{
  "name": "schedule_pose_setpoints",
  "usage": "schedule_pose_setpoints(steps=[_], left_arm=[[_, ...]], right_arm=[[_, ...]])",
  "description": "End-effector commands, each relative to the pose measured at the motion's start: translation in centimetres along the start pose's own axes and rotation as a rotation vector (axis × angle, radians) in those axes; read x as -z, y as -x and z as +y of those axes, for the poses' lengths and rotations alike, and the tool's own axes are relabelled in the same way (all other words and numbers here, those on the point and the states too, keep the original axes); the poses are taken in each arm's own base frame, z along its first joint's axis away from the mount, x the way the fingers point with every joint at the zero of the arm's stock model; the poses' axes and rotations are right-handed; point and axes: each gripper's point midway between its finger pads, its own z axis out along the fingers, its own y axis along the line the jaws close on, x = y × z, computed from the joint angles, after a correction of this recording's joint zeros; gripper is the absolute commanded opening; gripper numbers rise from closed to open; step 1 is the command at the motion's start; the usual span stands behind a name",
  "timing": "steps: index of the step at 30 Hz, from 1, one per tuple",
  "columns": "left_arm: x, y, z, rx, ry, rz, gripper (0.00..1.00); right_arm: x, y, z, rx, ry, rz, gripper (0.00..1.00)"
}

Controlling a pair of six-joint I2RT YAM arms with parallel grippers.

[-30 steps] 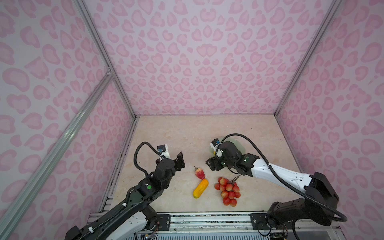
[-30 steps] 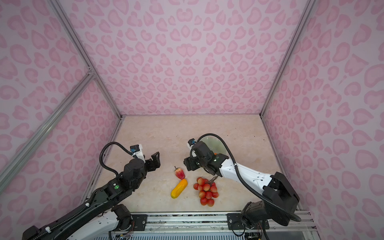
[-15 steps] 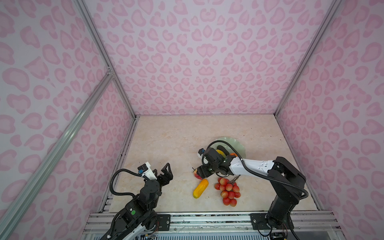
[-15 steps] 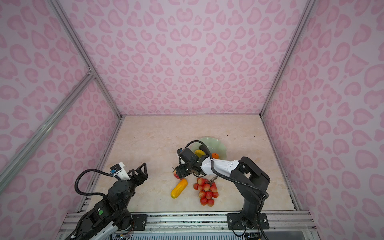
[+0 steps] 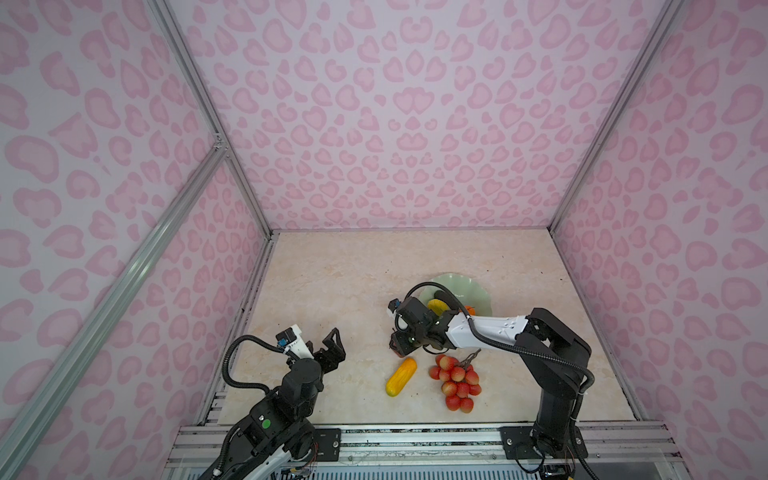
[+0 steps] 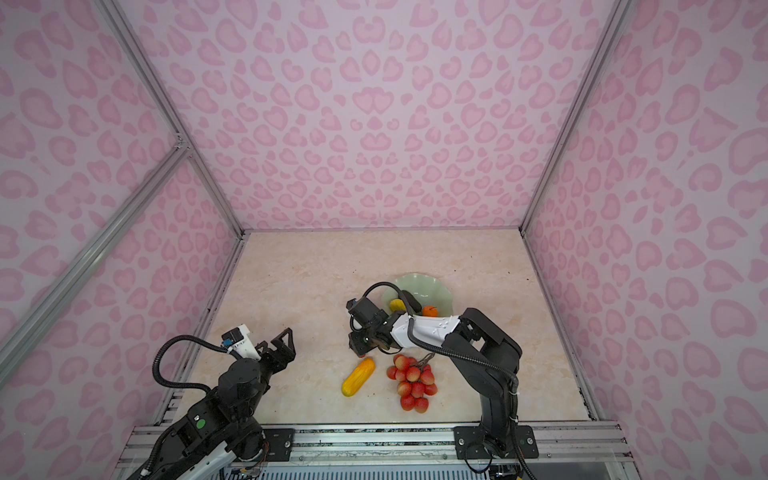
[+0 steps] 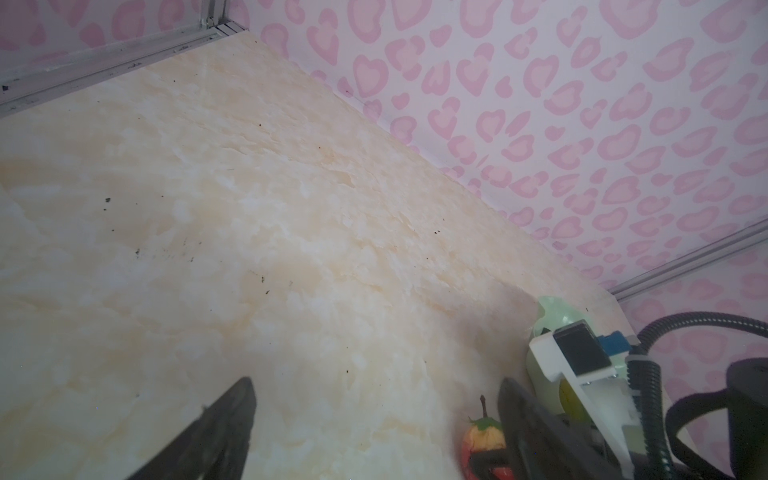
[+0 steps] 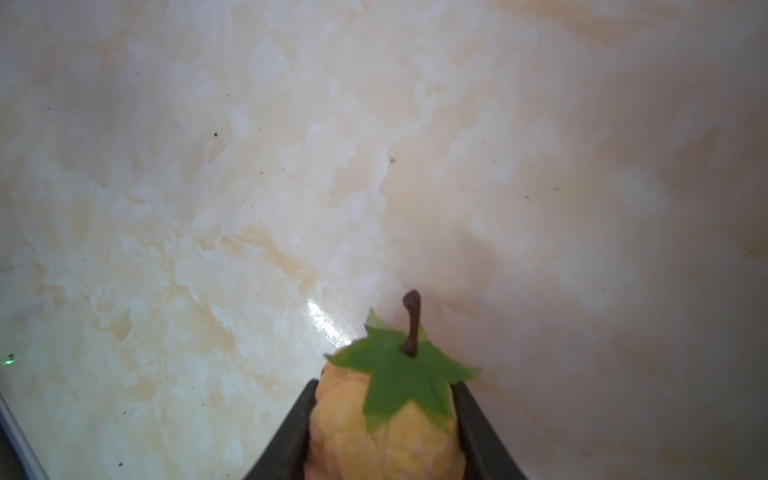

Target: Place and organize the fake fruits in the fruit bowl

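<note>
two grippers: your right gripper (image 5: 399,348) clamps the red-yellow plastic strawberry (image 8: 386,432) near the pale mint-green scalloped fruit bowl (image 5: 478,286); your left gripper (image 7: 374,384) stands open, well apart from it

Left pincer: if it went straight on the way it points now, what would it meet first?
Probably only the tabletop: the left pincer stands open, and the strawberry lies beside that line.

The left claw (image 5: 323,341) stands wide open, raised on the folded left arm (image 5: 297,386). The right arm (image 5: 490,328) stretches out low, and the right claw (image 8: 384,392) pinches the strawberry (image 8: 386,440) between both jaws.
</note>
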Motion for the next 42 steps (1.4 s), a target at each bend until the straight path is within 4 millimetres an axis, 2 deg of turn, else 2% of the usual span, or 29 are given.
schedule_pose_setpoints(steps=[1, 4, 7, 9, 12, 15, 18, 24, 28, 34, 37, 40, 42], left_arm=[[0.0, 0.2, -0.3, -0.003, -0.005, 0.0, 0.92], [-0.1, 0.0, -0.8, -0.011, -0.023, 0.015, 0.92], [-0.4, -0.4, -1.6, -0.036, -0.047, 0.045, 0.92], [-0.6, -0.9, -2.5, -0.064, -0.076, 0.078, 0.91], [-1.3, -2.6, -4.1, -0.11, -0.131, 0.162, 0.9], [-1.9, -5.3, -6.2, -0.155, -0.215, 0.294, 0.88], [-2.3, -8.4, -7.9, -0.201, -0.287, 0.437, 0.83], [-2.6, -12.3, -11.1, -0.35, -0.35, 0.597, 0.78], [-2.9, -14.8, -12.6, -0.398, -0.376, 0.67, 0.76], [-3.1, -18.1, -12.5, -0.457, -0.347, 0.764, 0.73], [-3.1, -19.4, -12.4, -0.488, -0.331, 0.8, 0.71], [-3.0, -20.6, -12.7, -0.51, -0.334, 0.833, 0.68], [-2.8, -21.5, -13.0, -0.523, -0.341, 0.856, 0.63]], right_arm=[[1.3, 1.6, 0.8, 0.006, 0.02, -0.051, 0.32], [3.8, 3.7, 0.6, 0.004, 0.011, -0.116, 0.27], [7.3, 6.2, -0.7, -0.022, -0.007, -0.21, 0.27], [9.8, 7.8, -3.2, -0.061, -0.051, -0.28, 0.28], [11.9, 8.7, -8.3, -0.15, -0.145, -0.336, 0.3], [12.7, 8.2, -13.0, -0.236, -0.199, -0.33, 0.3], [12.9, 7.5, -16.6, -0.294, -0.246, -0.332, 0.3], [12.3, 6.7, -21.3, -0.365, -0.323, -0.319, 0.31], [11.4, 6.7, -22.7, -0.416, -0.307, -0.319, 0.38], [10.6, 6.5, -23.7, -0.451, -0.307, -0.301, 0.61], [11.7, 6.9, -23.5, -0.457, -0.305, -0.335, 0.68], [13.6, 7.5, -23.0, -0.452, -0.306, -0.389, 0.72], [15.0, 7.7, -22.7, -0.451, -0.308, -0.425, 0.74]])
